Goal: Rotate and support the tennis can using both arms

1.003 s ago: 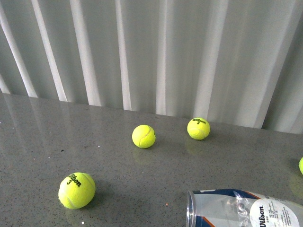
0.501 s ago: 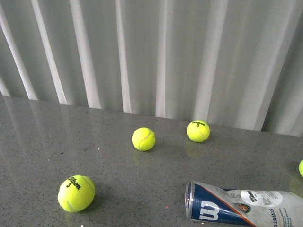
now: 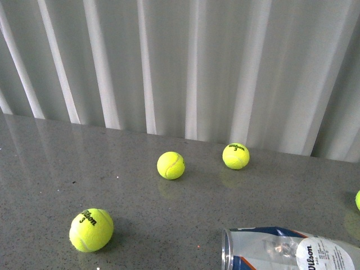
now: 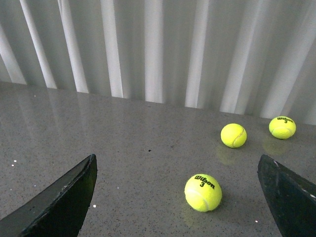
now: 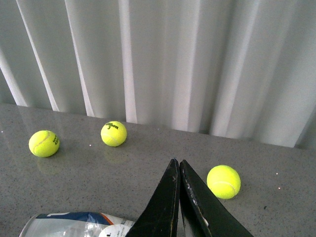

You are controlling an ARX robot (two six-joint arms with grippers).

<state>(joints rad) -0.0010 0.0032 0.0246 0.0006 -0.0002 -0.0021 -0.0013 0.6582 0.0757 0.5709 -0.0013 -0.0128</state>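
Find tennis can (image 3: 289,250) lying sideways on worktop (image 3: 169,214), lower right of front frame, partly cropped. Bring wide-spread left hand (image 4: 176,165) in to brace its open end. Open pinched-together, seemingly empty right hand (image 5: 178,163) before turning slowly.

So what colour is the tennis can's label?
The tennis can label is blue, white and orange; the front view shows it best.

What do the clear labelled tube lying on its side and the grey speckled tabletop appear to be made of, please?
The clear tennis can with a blue-and-white Wilson label looks like thin, glossy transparent plastic: see-through wall, glinting highlights; its silvery rim may be metal. The grey speckled tabletop looks like polished stone or laminate: fine flecks, faint reflections under the yellow tennis balls.
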